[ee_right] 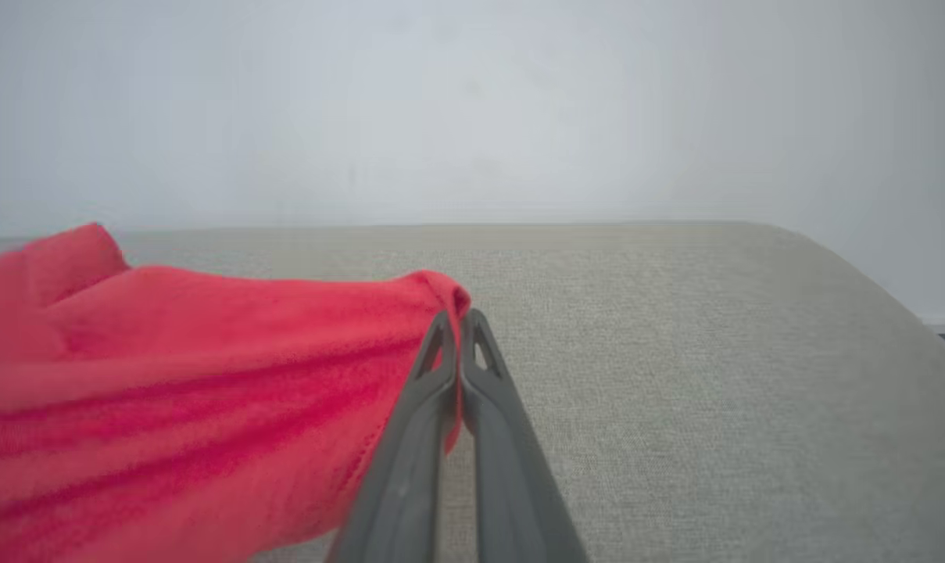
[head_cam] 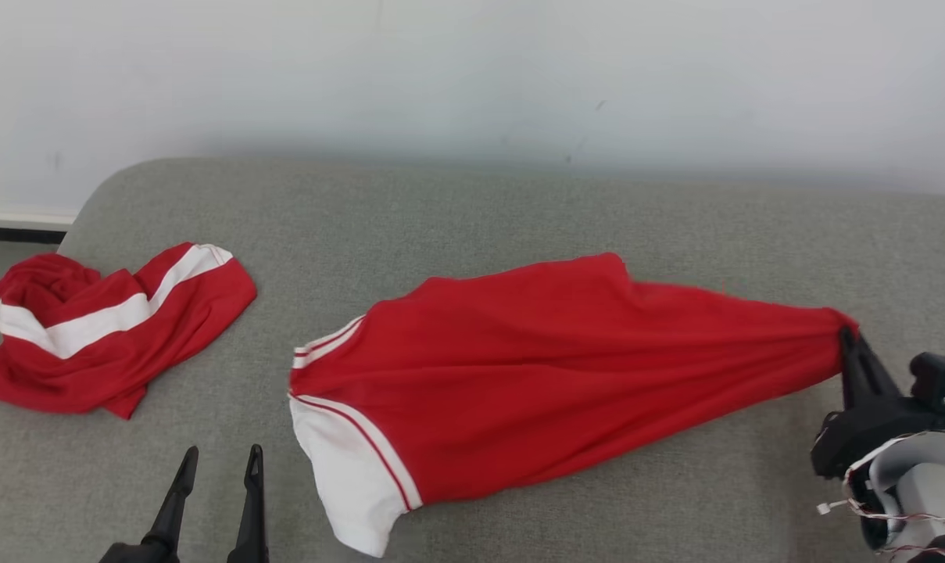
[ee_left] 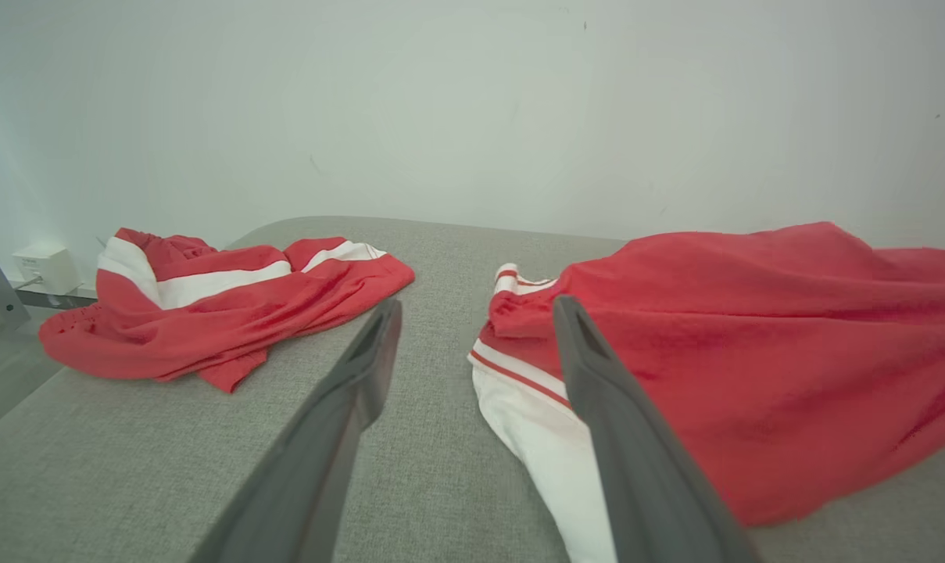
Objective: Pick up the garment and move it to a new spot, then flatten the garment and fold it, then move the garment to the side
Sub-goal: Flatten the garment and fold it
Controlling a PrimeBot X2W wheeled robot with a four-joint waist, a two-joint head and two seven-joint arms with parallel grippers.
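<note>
The right hand [head_cam: 847, 338] is pinching the garment [head_cam: 535, 375] by its end on the surface [head_cam: 472, 211]; the left hand [head_cam: 219, 463] is hovering wide open.

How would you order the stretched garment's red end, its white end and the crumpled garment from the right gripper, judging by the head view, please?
1. Red end: far right, pinched in the shut right gripper.
2. White end: lower centre-left, the opposite end.
3. Crumpled garment: far left, lying separately.

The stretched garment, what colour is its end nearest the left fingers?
That garment end is white with a thin red stripe; the head view shows it best.
</note>
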